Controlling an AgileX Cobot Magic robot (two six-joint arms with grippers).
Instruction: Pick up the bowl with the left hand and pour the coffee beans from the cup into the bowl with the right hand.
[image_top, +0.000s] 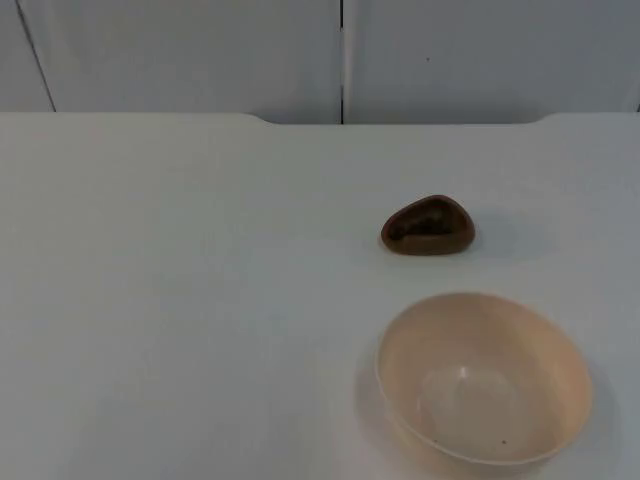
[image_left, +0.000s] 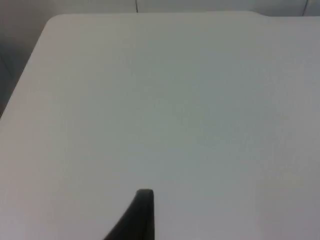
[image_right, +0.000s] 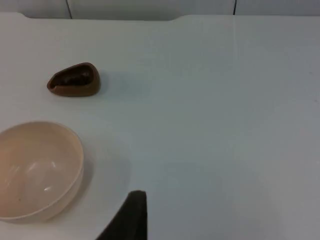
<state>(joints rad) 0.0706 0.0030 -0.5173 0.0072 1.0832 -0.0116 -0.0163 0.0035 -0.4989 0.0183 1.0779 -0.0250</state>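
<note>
Your task has not begun, as far as the frames show. The bowl (image_top: 483, 380) stands upright and empty on the white table (image_top: 180, 300), untouched. The cup (image_top: 428, 226), a small brown teardrop-shaped vessel with dark contents that I take to be the coffee beans, sits beyond the bowl, near it but apart.

The right gripper (image_right: 131, 220) hangs above bare table; from it, the bowl lies forward and to its left, the cup farther ahead on the same side. It holds nothing. One fingertip is visible, so you cannot tell how far it is open.

The left gripper (image_left: 137, 217) waits over bare table, holding nothing; its opening likewise cannot be told.

Remaining: lifting the bowl, picking up the cup, pouring.
</note>
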